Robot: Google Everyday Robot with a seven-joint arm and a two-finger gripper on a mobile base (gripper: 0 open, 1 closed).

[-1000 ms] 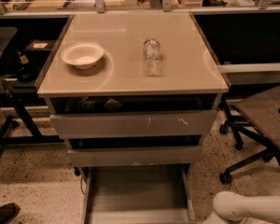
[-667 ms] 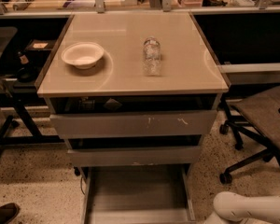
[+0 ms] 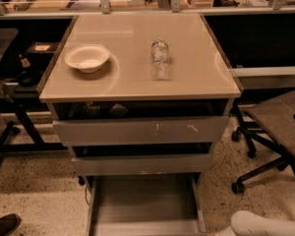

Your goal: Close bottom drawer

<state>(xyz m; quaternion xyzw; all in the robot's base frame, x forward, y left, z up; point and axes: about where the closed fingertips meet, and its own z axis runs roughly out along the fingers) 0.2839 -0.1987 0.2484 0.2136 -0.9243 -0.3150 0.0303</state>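
The bottom drawer (image 3: 145,200) of the grey cabinet stands pulled far out toward me. Its flat tray looks bare, and its low front panel (image 3: 147,228) lies at the lower edge of the camera view. Above it are the mid-width drawer front (image 3: 142,164) and the widest drawer front (image 3: 140,131) with white scratch marks, both slightly out. My gripper is out of view. Only a white rounded part of my arm (image 3: 258,225) shows at the bottom right, to the right of the open drawer.
On the cabinet's tan top (image 3: 137,82) sit a white bowl (image 3: 87,58) at the left and a clear plastic bottle (image 3: 160,59) lying in the middle. An office chair (image 3: 278,127) stands to the right. A shoe (image 3: 4,224) shows at the bottom left. Black table legs (image 3: 24,122) stand at the left.
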